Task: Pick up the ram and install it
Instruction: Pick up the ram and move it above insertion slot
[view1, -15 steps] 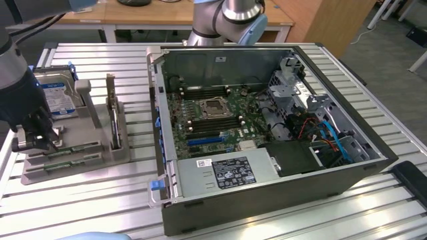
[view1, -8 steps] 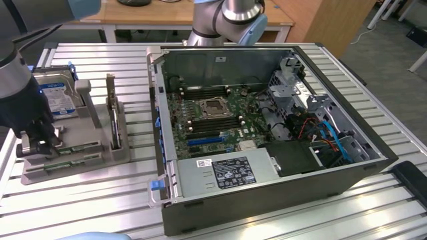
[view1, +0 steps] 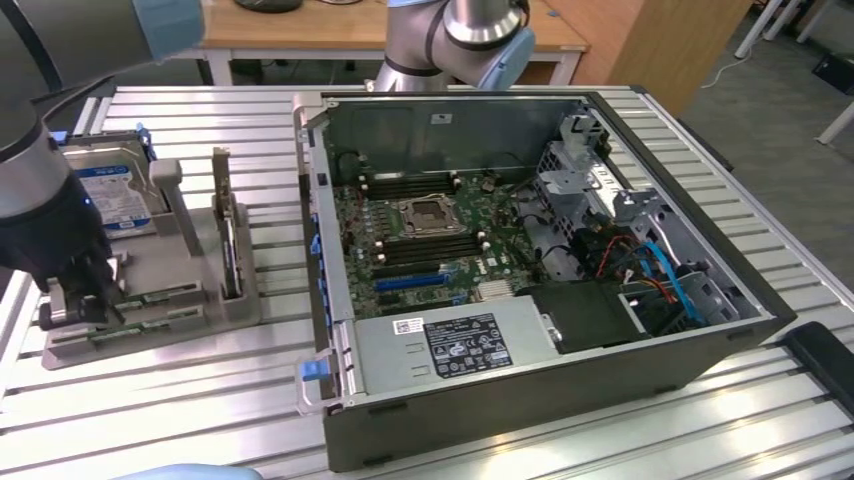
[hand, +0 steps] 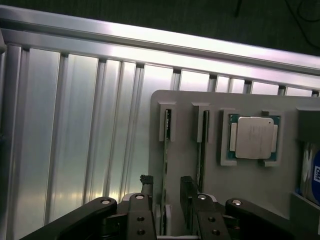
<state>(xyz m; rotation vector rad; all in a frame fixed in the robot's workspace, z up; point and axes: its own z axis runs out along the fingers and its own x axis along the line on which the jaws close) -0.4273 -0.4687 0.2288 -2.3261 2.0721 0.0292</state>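
Gripper (hand: 166, 189) fingers are spread, one on each side of the ram (hand: 165, 145). It stands on edge in its slot of the grey holder tray (hand: 190, 102), well apart from the open PC case (view1: 534, 420). Doesn't look like the pads touch it yet. Imo the trick here is to centre up so both pads meet the flat faces together. Also stay clear of the second stick (hand: 203, 145) just beside it, and keep the wrist square so nothing twists in the slot.
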